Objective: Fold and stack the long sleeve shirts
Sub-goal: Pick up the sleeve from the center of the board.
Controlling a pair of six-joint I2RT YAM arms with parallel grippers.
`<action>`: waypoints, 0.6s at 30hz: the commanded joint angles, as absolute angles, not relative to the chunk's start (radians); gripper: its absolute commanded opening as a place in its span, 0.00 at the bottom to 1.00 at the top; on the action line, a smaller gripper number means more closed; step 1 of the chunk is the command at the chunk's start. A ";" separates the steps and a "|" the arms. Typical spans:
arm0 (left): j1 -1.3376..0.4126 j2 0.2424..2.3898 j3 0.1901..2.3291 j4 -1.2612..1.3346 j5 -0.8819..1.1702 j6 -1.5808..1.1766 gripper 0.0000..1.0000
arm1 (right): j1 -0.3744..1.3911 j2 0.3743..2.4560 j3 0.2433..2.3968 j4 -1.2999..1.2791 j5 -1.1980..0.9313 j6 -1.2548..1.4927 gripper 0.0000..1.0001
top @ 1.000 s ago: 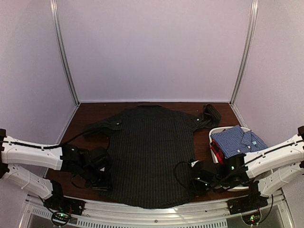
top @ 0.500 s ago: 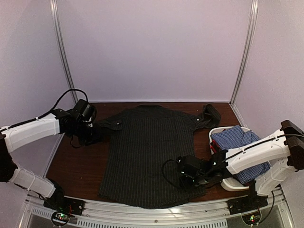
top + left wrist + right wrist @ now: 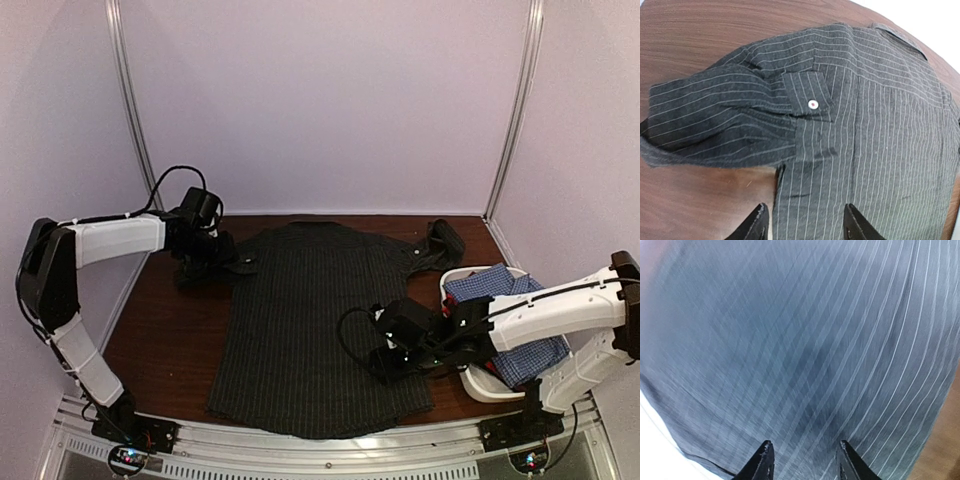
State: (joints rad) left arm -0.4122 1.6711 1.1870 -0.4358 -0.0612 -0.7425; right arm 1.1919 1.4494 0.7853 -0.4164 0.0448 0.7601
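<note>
The black pinstriped long sleeve shirt lies flat and spread out on the brown table. Its left sleeve is folded in beside the body, the cuff with its white button on top. My left gripper hovers open over that sleeve's armpit, nothing between its fingers. My right gripper stands open just above the shirt's lower right part, with only striped cloth below it. A folded blue-white check shirt rests in the tub.
A white plastic tub stands at the right edge of the table, partly under my right arm. The shirt's right sleeve is bunched at the far right corner. Metal posts and pale walls close the table in on three sides.
My left arm swung from the near left hem up to the far left sleeve. My right gripper slid further left onto the shirt. Both pairs of jaws opened wider.
</note>
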 commanded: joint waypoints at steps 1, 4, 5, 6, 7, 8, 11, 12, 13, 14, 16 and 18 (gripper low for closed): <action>-0.387 1.731 1.210 -0.288 -0.014 -0.863 0.55 | 1.114 1.388 0.873 -0.439 0.115 0.682 0.46; -0.376 1.745 1.166 -0.192 0.028 -0.972 0.56 | 1.059 1.381 0.936 -0.432 0.117 0.638 0.48; -0.375 1.746 1.156 -0.174 0.024 -1.001 0.56 | 1.043 1.379 0.952 -0.425 0.114 0.627 0.49; -0.372 1.749 1.149 -0.158 0.020 -1.031 0.57 | 1.031 1.380 0.966 -0.417 0.109 0.618 0.49; -0.369 1.755 1.141 -0.143 0.021 -1.054 0.58 | 1.021 1.381 0.977 -0.406 0.105 0.610 0.50; -0.365 1.760 1.134 -0.129 0.019 -1.075 0.58 | 1.011 1.385 0.986 -0.392 0.099 0.604 0.50; -0.352 1.782 1.128 -0.112 0.021 -1.134 0.59 | 0.997 1.405 1.015 -0.357 0.083 0.597 0.50; -0.350 1.786 1.127 -0.114 0.019 -1.150 0.59 | 0.995 1.413 1.026 -0.350 0.083 0.596 0.50; -0.350 1.784 1.123 -0.118 0.016 -1.164 0.59 | 0.994 1.422 1.035 -0.346 0.083 0.597 0.50; -0.350 1.779 1.114 -0.113 0.015 -1.181 0.59 | 0.994 1.428 1.044 -0.341 0.082 0.596 0.50; -0.350 1.758 1.086 -0.100 0.015 -1.199 0.59 | 0.994 1.438 1.053 -0.328 0.079 0.598 0.50; -0.350 1.733 1.060 -0.095 0.015 -1.212 0.60 | 0.992 1.445 1.056 -0.313 0.076 0.599 0.50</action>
State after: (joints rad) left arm -0.3565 1.7737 1.1076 -0.1551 0.0078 -1.1385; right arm 0.9977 1.4265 1.0294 -0.3576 0.0784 0.6121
